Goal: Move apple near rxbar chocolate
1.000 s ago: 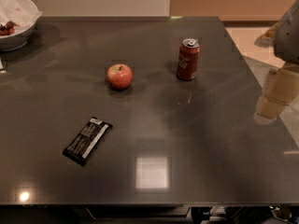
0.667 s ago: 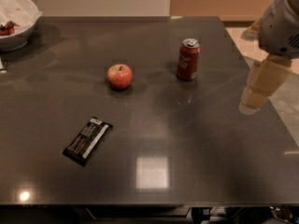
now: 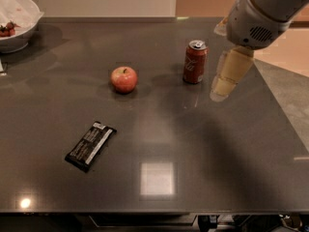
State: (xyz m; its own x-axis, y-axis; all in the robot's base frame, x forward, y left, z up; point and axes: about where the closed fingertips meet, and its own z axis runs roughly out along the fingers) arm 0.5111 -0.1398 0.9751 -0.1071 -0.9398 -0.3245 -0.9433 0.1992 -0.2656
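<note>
The apple [image 3: 124,79], small, round and red with a yellowish patch and short stem, sits on the dark table left of centre. The rxbar chocolate [image 3: 91,145], a flat black wrapper with white lettering, lies nearer the front left, well apart from the apple. My gripper [image 3: 226,77] hangs from the white arm at the upper right, above the table, just right of a red soda can and far to the right of the apple. It holds nothing that I can see.
A red soda can [image 3: 195,61] stands upright between the apple and the gripper. A white bowl [image 3: 17,18] with red fruit sits at the table's far left corner. The table's right edge [image 3: 285,124] runs diagonally beside the arm.
The arm and gripper have moved left from the table's right edge toward the soda can. The apple, bar and can have not moved.
</note>
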